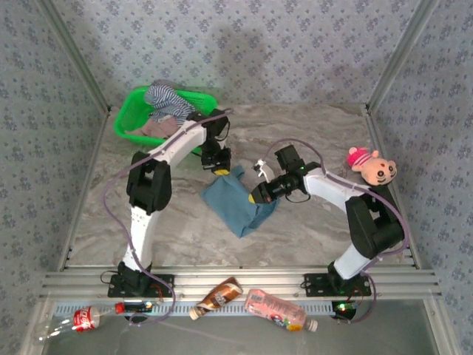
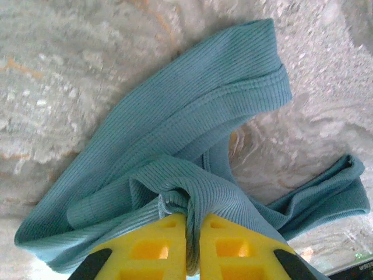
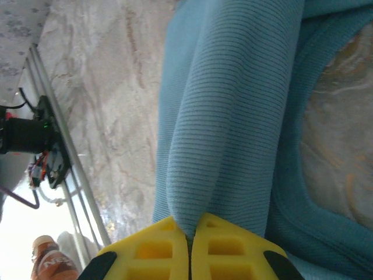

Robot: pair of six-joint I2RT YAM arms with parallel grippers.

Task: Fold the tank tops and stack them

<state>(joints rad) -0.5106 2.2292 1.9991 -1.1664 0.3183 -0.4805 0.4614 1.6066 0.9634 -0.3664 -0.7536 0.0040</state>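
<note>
Left of and behind the plain teal-blue ribbed fabric tank top (image 1: 235, 205) (image 2: 192, 116) (image 3: 233, 116), we see a green plastic basket (image 1: 127, 120). It holds the navy-and-white striped fabric tank top (image 1: 167, 97) and, below that, the dusty pink fabric tank top (image 1: 157, 128). The teal top itself is held partly lifted off the marbled grey surface (image 1: 185, 237). At its rear edge, the left pincer (image 1: 219, 165) (image 2: 193, 219) grasps a bunched fold of it, with cloth wedged between the yellow pads (image 2: 150, 245). At the teal top's right edge, the right pincer (image 1: 256, 197) (image 3: 189, 226) is clenched on a thin ridge of the same cloth. Well to the right of the teal top, a pink plush toy (image 1: 372, 166) sits on the surface.
</note>
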